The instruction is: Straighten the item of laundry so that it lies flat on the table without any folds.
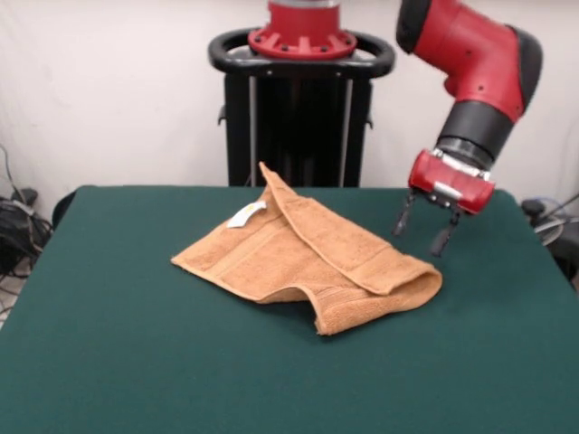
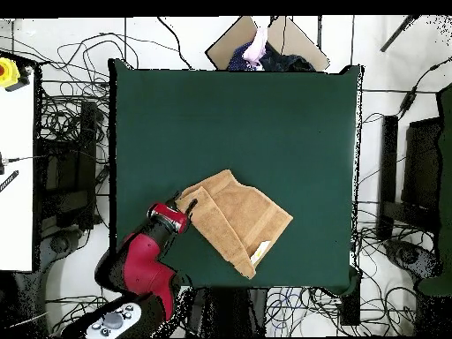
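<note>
Folded towel on the bench, tool beside it

The towel (image 1: 303, 262) lies folded on the green bench (image 1: 136, 362), toward the edge nearest the robot, white tag (image 1: 245, 214) showing. The tool (image 1: 422, 228) hangs just off the towel's folded end, fingers spread and gripping nothing.

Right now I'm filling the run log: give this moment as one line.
towel: folded over, not flat | claw: open, empty, hovering beside towel's folded edge | table: towel near robot side | task: unfinished
</note>
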Available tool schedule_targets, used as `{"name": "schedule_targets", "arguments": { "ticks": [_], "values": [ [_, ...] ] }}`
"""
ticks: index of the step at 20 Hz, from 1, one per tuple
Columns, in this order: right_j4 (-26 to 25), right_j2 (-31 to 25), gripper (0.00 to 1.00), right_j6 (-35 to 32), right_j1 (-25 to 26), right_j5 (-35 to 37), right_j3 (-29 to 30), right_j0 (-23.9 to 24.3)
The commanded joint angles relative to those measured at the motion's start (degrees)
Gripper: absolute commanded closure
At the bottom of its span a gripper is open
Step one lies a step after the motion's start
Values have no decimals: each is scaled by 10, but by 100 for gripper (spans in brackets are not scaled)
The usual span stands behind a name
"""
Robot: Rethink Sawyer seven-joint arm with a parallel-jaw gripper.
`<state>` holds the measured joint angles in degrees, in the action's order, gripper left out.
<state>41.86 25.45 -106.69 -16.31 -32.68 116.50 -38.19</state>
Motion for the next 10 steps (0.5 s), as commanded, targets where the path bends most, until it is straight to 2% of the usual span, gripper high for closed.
{"name": "schedule_targets", "arguments": {
  "ticks": [1, 4, 10],
  "values": [
    [2, 49, 0, 32, 57, 98, -10, -11],
    [-83, 26, 0, -9, 51, 80, -33, 38],
    [-179, -3, 0, -58, 46, 41, -53, 90]
  ]
}}
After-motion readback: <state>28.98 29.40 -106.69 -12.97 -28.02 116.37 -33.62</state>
